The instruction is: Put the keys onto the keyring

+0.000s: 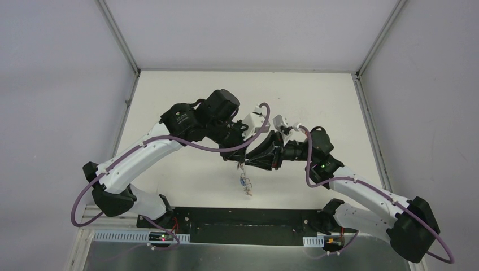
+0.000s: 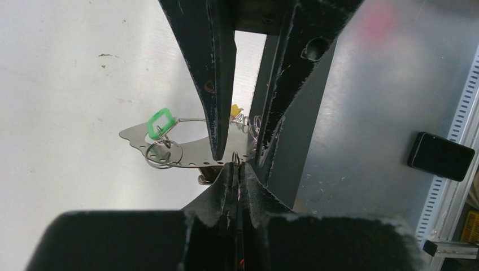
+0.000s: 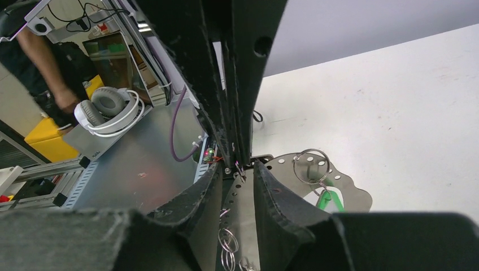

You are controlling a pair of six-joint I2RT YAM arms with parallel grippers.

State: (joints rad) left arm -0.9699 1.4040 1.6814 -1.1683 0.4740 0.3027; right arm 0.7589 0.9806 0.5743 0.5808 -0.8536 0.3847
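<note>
**Two hands meet tip to tip above a hanging bunch of keys**

The left arm (image 1: pixel 141 155) and right arm (image 1: pixel 367 195) converge over the middle of the white table (image 1: pixel 186 90). The left hand (image 2: pixel 235 165) is pinched together on something thin, too small to name. The right hand (image 3: pixel 239 167) stands apart, with the left's tips between its fingers. Below them hangs the bunch of keys (image 1: pixel 244 183): one silvery perforated plate (image 2: pixel 135 138), one green-headed key (image 2: pixel 159 122) and one larger split ring (image 2: pixel 163 153). The right wrist view shows at least two more small rings (image 3: pixel 227 244).

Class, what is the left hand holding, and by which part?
The left hand pinches a thin wire, seemingly the keyring, at its fingertips. Which stretch of the hoop cannot be told.
</note>
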